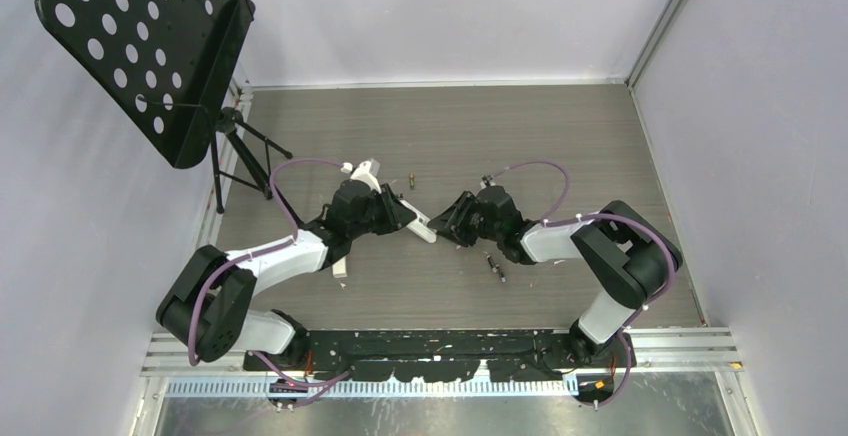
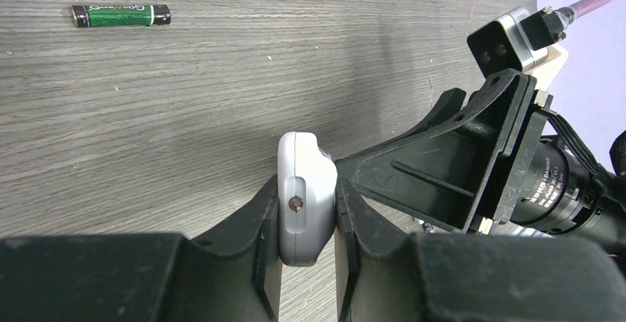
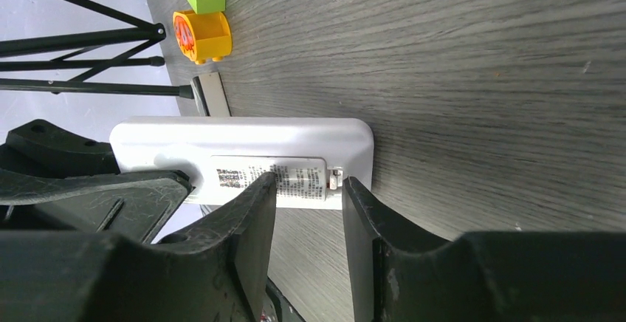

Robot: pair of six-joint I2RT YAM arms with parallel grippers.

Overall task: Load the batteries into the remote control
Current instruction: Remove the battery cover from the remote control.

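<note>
Clamping the remote [image 2: 303,167] at lower centre is the left gripper [image 2: 306,205]; the right gripper [image 3: 310,186] gapes just below its label.

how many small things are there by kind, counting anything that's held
batteries: 3
white remote: 1
white flat strip: 1
orange-and-green toy: 1
total: 6

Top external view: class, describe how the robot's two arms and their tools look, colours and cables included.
The left arm and right arm share white link shells and bulky black joints. A purple cable loops along each. The left tool and right tool are matte black, two-fingered.
</note>
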